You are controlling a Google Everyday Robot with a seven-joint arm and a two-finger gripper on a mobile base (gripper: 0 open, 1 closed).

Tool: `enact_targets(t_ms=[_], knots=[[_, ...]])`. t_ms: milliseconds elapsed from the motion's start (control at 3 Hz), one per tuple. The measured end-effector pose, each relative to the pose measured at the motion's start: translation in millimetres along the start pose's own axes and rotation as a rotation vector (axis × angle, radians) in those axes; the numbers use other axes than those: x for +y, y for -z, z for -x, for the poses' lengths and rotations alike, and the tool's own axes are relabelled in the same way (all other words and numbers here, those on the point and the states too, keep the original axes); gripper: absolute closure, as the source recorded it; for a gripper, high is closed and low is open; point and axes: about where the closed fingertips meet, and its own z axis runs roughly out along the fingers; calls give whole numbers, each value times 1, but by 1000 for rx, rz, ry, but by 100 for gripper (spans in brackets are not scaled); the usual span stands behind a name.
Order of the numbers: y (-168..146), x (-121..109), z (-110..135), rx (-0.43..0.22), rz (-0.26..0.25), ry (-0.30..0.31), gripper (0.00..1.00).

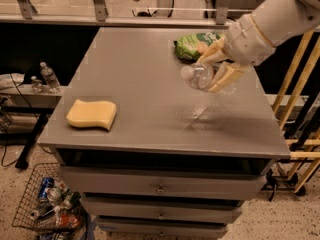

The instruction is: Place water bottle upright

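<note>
The water bottle (pixel 199 76) is a clear plastic bottle with a white cap pointing left. It is held tilted, cap end raised, in the air above the right part of the grey cabinet top (pixel 140 89). My gripper (pixel 214 66) comes in from the upper right on a white arm, and its tan fingers (pixel 225 76) are shut on the bottle's body. The bottle's label is hidden by the fingers.
A yellow sponge (pixel 92 114) lies near the front left of the cabinet top. A green snack bag (pixel 195 44) lies at the back right. Two small bottles (pixel 45 77) stand on a low shelf at left. A wire basket of cans (pixel 47 206) sits on the floor.
</note>
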Motion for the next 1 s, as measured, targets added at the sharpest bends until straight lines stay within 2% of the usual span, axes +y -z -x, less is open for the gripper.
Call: enact_targets(t_ms=[333, 667, 1000], knots=[[6, 0, 9, -89, -29, -26, 100], [6, 0, 10, -89, -28, -24, 100], [19, -8, 9, -141, -123, -80, 100]])
